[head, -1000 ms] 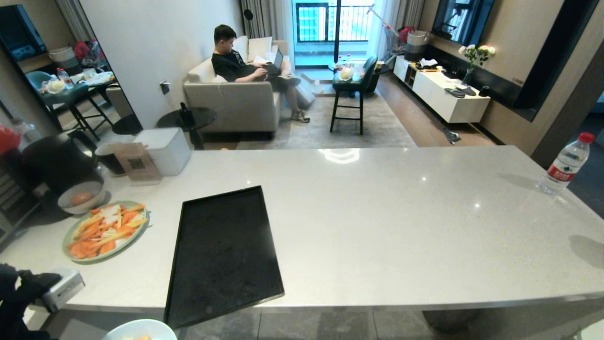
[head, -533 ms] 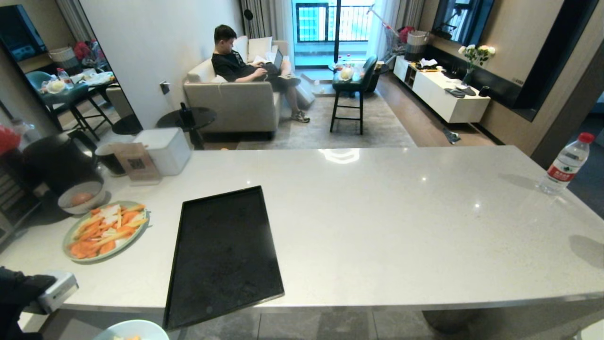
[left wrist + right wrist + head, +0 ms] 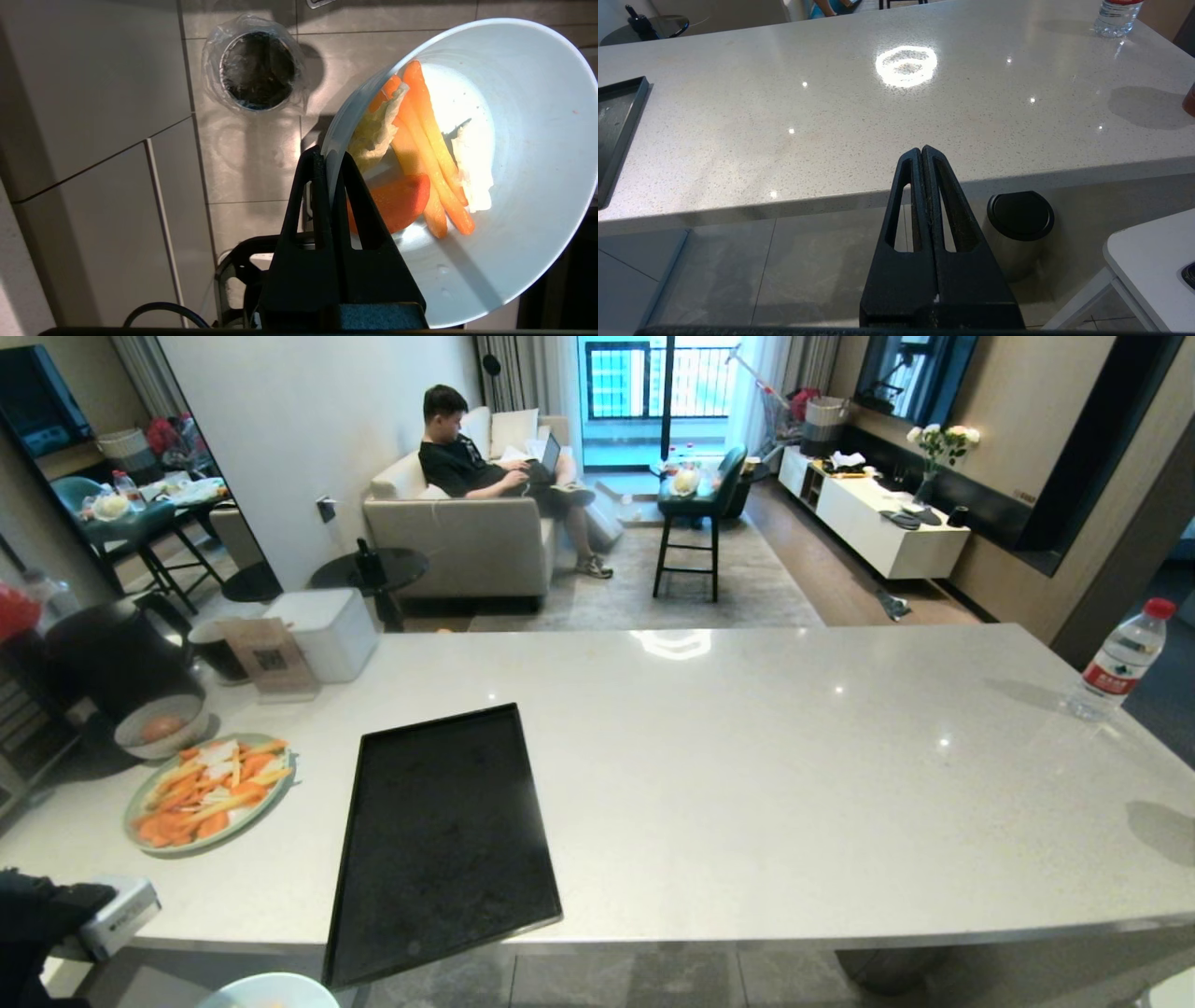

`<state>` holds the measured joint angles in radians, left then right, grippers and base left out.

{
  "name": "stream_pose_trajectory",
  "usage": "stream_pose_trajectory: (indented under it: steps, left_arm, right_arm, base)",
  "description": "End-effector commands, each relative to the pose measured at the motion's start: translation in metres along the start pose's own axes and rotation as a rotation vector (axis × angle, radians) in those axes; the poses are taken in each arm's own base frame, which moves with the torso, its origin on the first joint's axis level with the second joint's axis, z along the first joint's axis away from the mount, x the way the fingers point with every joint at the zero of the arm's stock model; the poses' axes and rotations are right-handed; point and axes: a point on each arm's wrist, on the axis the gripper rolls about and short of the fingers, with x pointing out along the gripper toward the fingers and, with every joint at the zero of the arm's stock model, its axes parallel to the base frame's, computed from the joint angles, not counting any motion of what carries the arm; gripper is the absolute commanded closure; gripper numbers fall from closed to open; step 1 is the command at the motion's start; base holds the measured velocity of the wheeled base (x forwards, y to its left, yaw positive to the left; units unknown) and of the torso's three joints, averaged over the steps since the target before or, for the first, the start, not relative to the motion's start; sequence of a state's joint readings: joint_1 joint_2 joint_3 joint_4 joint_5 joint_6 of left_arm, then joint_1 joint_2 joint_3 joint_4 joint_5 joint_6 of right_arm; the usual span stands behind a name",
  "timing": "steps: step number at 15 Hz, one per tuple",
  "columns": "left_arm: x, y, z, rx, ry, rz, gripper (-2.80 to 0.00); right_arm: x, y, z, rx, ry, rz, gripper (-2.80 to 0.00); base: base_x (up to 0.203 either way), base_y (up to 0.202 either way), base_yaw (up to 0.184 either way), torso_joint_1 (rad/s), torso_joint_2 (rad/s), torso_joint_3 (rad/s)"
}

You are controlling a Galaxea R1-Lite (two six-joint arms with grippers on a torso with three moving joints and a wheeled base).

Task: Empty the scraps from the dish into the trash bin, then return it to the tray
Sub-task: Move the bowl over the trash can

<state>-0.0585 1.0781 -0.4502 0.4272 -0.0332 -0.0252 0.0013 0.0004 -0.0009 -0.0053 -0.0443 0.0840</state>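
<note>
Glossy round dish (image 3: 523,196), rim pinched by left end effector (image 3: 332,161), holds waxy orange scraps (image 3: 425,154).

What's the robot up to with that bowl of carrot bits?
Its left pincer is clamped on the rim of the dish, held in front of the counter's edge. The scraps, carrot pieces and pale bits, are still inside. The trash bin stands on the floor beneath, off to one side of the dish, so nothing has been tipped yet. The black tray lies bare on the counter. The right pincer hangs shut and idle by the counter's edge.
</note>
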Motion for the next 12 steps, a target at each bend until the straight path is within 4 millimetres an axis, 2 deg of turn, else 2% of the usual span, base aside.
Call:
stream_pose_trajectory:
  steps: [1,12]
  left_arm:
    - [-0.0005,-0.0037,0.0032,-0.034,0.001,-0.014,0.0]
    - [0.0009,-0.0101,0.0013,-0.021,0.011,-0.008,0.0]
  right_arm:
    - [0.0,0.0,-0.0001,0.0,-0.001,0.0,0.0]
    - [-0.0001,0.0,0.0002,0.0,-0.002,0.0,0.0]
  base:
    - [0.0,0.0,0.0,0.0,0.0,0.0]
    - [0.0,0.0,0.0,0.0,0.0,0.0]
